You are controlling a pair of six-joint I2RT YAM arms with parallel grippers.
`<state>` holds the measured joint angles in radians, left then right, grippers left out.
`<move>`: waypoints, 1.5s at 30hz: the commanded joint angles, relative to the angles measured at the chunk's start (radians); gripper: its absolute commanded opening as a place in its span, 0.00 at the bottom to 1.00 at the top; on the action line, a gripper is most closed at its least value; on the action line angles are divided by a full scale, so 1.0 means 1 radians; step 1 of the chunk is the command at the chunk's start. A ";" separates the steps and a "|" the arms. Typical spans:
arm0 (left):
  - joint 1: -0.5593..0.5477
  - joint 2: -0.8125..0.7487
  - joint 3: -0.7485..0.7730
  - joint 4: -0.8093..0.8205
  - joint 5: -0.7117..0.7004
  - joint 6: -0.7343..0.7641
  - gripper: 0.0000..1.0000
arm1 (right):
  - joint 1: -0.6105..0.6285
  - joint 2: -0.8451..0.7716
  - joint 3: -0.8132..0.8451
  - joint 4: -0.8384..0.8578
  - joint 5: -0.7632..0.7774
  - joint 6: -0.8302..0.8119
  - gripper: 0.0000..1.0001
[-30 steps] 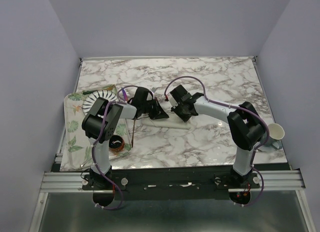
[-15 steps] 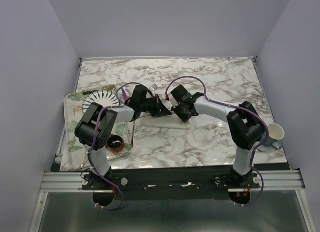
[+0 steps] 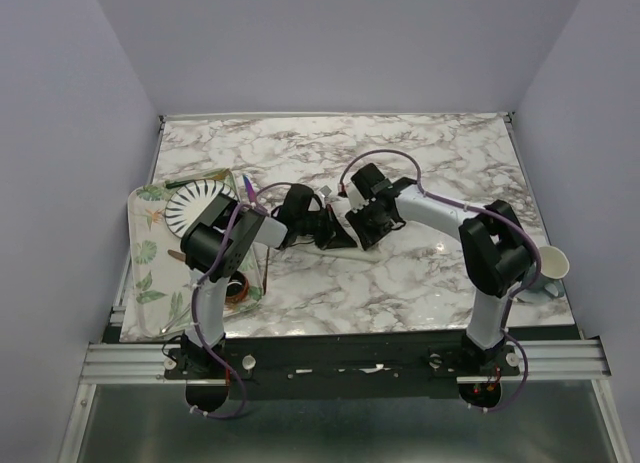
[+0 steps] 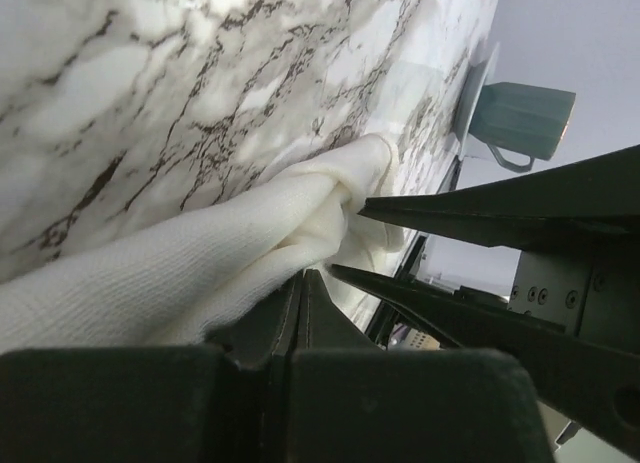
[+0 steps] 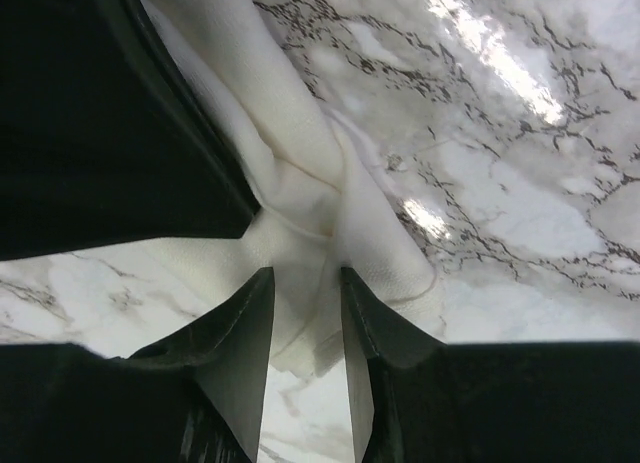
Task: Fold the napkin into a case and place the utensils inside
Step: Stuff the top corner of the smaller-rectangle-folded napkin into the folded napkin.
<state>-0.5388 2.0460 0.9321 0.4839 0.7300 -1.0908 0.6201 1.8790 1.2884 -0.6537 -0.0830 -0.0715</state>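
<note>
On marble table [image 3: 450, 153], we see left gripper [image 4: 300, 283] pinched shut on napkin [image 4: 230, 243]; right gripper [image 5: 305, 283] jaws parted, straddling bunched cloth.

Your 2 grippers meet nose to nose at mid-table. The left gripper [image 3: 338, 237] and right gripper [image 3: 355, 231] have only the bunched napkin [image 4: 230, 253] between them, so nothing passes there. The far edge of the marble table [image 3: 430, 148] lies open from side to side — free passage for either hand. On the left, the tray [image 3: 143, 258] with the striped plate [image 3: 190, 205] crowds the edge, and the left arm [image 3: 215, 243] folds over it. On the right, the right arm [image 3: 440, 215] slants across the marble, with the cup [image 3: 555, 263] just beside its elbow at the table edge. The near strip between the 2 arms is bare marble.
</note>
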 commanded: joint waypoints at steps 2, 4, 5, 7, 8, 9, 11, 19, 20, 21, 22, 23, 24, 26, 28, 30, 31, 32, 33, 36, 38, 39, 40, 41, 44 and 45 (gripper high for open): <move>0.005 0.062 0.013 -0.028 -0.037 0.034 0.00 | -0.048 -0.044 0.055 -0.092 -0.034 -0.027 0.42; 0.003 0.060 0.014 -0.028 -0.034 0.035 0.00 | -0.049 -0.035 0.071 -0.089 -0.011 -0.048 0.42; 0.003 0.059 0.017 -0.028 -0.032 0.037 0.00 | -0.048 -0.029 0.075 -0.089 -0.006 -0.054 0.42; 0.005 0.057 0.020 -0.030 -0.027 0.046 0.00 | -0.049 -0.015 0.086 -0.086 -0.006 -0.060 0.41; 0.005 0.056 0.022 -0.040 -0.027 0.048 0.00 | -0.048 -0.012 0.091 -0.087 -0.004 -0.059 0.40; 0.003 0.054 0.024 -0.045 -0.024 0.052 0.00 | -0.049 -0.008 0.094 -0.086 -0.003 -0.060 0.40; 0.003 0.051 0.022 -0.044 -0.024 0.054 0.00 | -0.049 0.005 0.100 -0.087 0.000 -0.057 0.37; -0.004 0.008 0.020 0.051 0.005 0.000 0.00 | -0.049 0.005 0.078 -0.089 -0.009 -0.050 0.01; -0.009 0.000 0.022 0.080 0.014 -0.021 0.00 | -0.048 0.002 0.077 -0.087 -0.011 -0.048 0.01; -0.012 -0.001 0.025 0.090 0.017 -0.030 0.00 | -0.049 0.000 0.074 -0.087 -0.009 -0.045 0.01; -0.019 -0.004 0.028 0.097 0.019 -0.037 0.00 | -0.048 -0.001 0.072 -0.086 -0.008 -0.037 0.01; -0.023 -0.009 0.030 0.107 0.020 -0.041 0.00 | -0.049 -0.004 0.072 -0.086 -0.004 -0.034 0.01; -0.027 -0.010 0.033 0.116 0.019 -0.052 0.00 | -0.051 -0.009 0.072 -0.086 -0.004 -0.030 0.01; -0.036 -0.007 0.036 0.125 0.016 -0.063 0.00 | -0.051 -0.017 0.072 -0.083 -0.006 -0.014 0.01; -0.041 0.000 0.040 0.125 0.000 -0.073 0.00 | -0.051 -0.021 0.074 -0.083 -0.021 0.004 0.01; -0.044 0.022 0.054 0.117 -0.013 -0.077 0.00 | -0.054 -0.026 0.071 -0.083 -0.038 0.015 0.01; -0.046 0.029 0.057 0.116 -0.023 -0.089 0.00 | -0.054 -0.026 0.069 -0.086 -0.041 0.015 0.01; -0.046 0.049 0.060 0.117 -0.027 -0.098 0.00 | -0.054 -0.027 0.065 -0.084 -0.046 0.019 0.01; -0.047 0.058 0.074 0.120 -0.030 -0.107 0.00 | -0.054 -0.027 0.063 -0.083 -0.049 0.019 0.01; -0.053 0.092 0.089 0.133 -0.046 -0.136 0.00 | -0.053 -0.023 0.063 -0.084 -0.061 0.022 0.01; -0.059 0.117 0.111 0.133 -0.055 -0.145 0.00 | -0.054 -0.017 0.066 -0.089 -0.069 0.024 0.01; -0.061 0.124 0.117 0.124 -0.057 -0.146 0.00 | -0.054 -0.012 0.068 -0.087 -0.072 0.027 0.01; -0.067 0.134 0.132 0.108 -0.061 -0.141 0.00 | -0.053 -0.009 0.068 -0.087 -0.070 0.027 0.01; -0.069 0.152 0.137 0.088 -0.067 -0.138 0.00 | -0.054 -0.004 0.068 -0.087 -0.072 0.029 0.01; -0.075 0.183 0.146 0.041 -0.090 -0.129 0.00 | -0.053 -0.003 0.069 -0.086 -0.078 0.030 0.01; -0.075 0.192 0.154 0.012 -0.093 -0.120 0.00 | -0.054 -0.001 0.069 -0.086 -0.089 0.032 0.01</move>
<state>-0.5983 2.1727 1.0626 0.5945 0.7105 -1.2312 0.5674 1.8732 1.3598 -0.7216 -0.1219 -0.0601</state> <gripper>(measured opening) 0.003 0.012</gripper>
